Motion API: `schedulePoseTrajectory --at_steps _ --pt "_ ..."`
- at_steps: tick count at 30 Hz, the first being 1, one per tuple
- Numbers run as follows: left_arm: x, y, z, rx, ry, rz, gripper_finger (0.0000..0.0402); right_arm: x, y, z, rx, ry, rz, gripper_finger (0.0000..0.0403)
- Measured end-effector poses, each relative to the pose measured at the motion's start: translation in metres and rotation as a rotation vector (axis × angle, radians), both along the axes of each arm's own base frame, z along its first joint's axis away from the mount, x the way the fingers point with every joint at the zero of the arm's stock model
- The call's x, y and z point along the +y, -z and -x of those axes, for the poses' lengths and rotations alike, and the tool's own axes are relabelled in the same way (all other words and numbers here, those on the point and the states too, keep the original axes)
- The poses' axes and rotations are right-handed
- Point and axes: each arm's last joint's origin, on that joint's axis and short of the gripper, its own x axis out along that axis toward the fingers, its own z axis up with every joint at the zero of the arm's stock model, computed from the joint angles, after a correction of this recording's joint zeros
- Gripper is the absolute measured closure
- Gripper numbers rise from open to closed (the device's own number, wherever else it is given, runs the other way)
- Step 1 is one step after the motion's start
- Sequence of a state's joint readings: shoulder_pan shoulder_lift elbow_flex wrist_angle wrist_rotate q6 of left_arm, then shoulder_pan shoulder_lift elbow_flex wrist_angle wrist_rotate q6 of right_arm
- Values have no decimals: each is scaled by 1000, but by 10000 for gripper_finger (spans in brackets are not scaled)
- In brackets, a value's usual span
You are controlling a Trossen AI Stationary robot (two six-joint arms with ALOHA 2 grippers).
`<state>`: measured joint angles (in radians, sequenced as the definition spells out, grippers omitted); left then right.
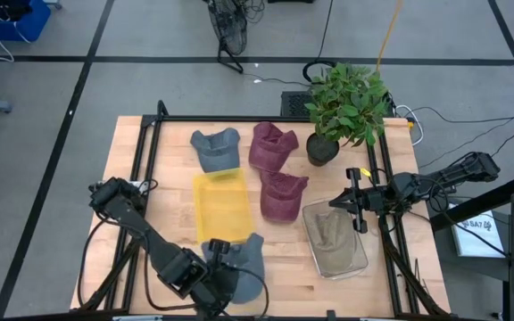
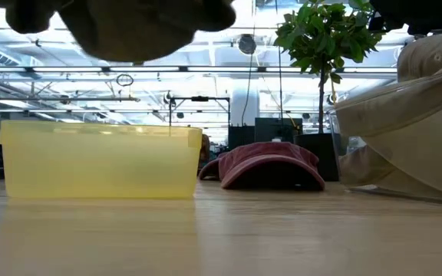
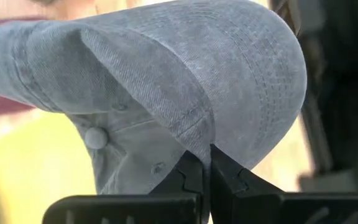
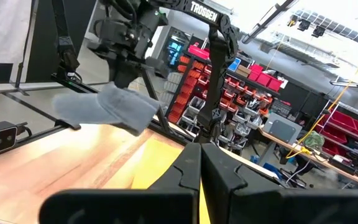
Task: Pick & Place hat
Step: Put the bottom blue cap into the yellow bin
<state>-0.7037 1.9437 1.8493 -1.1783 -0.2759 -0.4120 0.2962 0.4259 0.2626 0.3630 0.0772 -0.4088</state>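
Left end effector (image 3: 209, 163) pinches the grey hat (image 3: 185, 81) at a fold of faded denim, stitching and a small button showing. The hat hangs above the desk (image 1: 284, 254) near its front edge, just beside the yellow bin (image 1: 222, 206). Right end effector (image 1: 357, 203), fingers pressed together, sits over the clear bin (image 1: 357, 260).

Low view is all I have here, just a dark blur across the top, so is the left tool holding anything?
Observer: Yes, the left tool is shut on a grey denim cap.
Operator: Where's that over the table?
Observer: At the table's front edge, just in front of the yellow plastic bin.
Operator: And the right arm?
Observer: Its right tool is shut and holds nothing, above the clear plastic bin with a tan cap inside.
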Motion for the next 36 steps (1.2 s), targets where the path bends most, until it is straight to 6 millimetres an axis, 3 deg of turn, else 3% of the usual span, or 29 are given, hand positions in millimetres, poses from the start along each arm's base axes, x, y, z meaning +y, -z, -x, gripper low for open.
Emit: schedulePoseTrajectory --at_steps 3,8,14,18,21,26,36 --pt "5 -8 10 26 34 -35 397 0 0 0 0 0 0 403" --pt "25 -49 31 -83 25 -45 398 0 0 0 0 0 0 403" --pt "69 -96 60 -199 -35 -107 398 0 0 0 -3 0 7 403" --pt "97 -108 56 -261 -34 -146 398 0 -1 0 -9 2 5 403" --pt "110 -102 46 -279 40 -197 399 0 -1 0 -7 2 2 403" --pt "130 -74 28 -297 206 -164 399 0 0 0 0 2 2 403" --pt "182 11 31 -221 192 -148 399 0 8 0 3 3 -3 403"
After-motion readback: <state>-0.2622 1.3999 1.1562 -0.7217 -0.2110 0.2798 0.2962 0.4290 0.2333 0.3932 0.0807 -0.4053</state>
